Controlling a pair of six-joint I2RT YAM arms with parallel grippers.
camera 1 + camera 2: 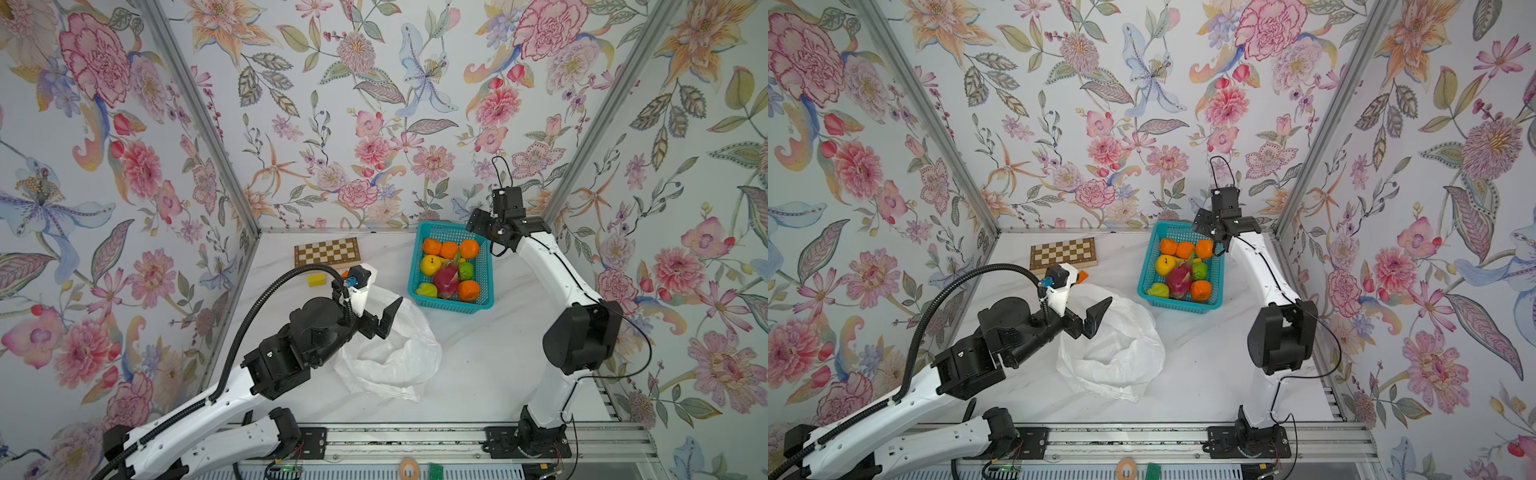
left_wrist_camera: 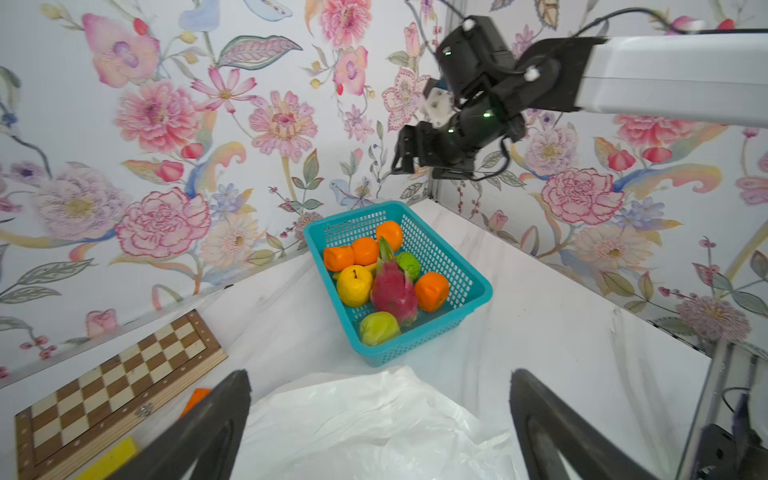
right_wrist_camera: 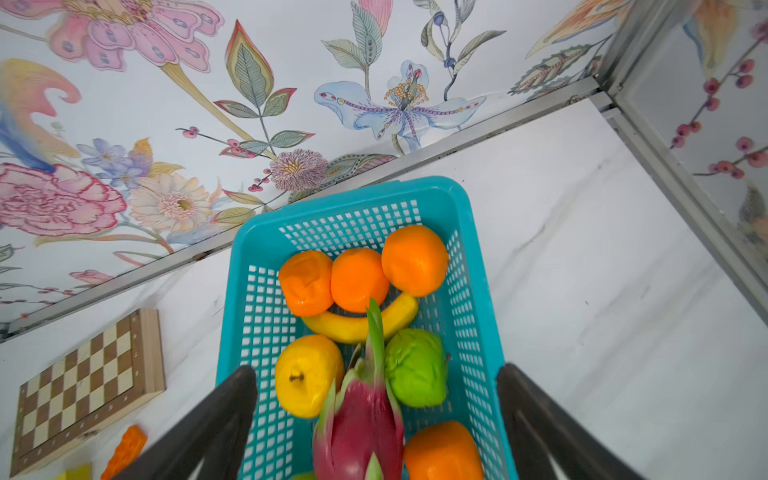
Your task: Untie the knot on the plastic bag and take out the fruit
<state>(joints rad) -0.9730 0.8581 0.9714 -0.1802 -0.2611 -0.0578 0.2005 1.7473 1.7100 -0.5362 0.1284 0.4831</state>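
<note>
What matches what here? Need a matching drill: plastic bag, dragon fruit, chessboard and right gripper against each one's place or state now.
Things:
1. plastic bag
2. dragon fruit
3. chessboard
4. right gripper

Place or state:
A. open, raised above the basket
B. lying slack on the table, no fruit visible in it
C. in the basket among the oranges
D. flat near the table's far edge, left of the basket in both top views

Pairs: 1-B, 2-C, 3-D, 4-A.
</note>
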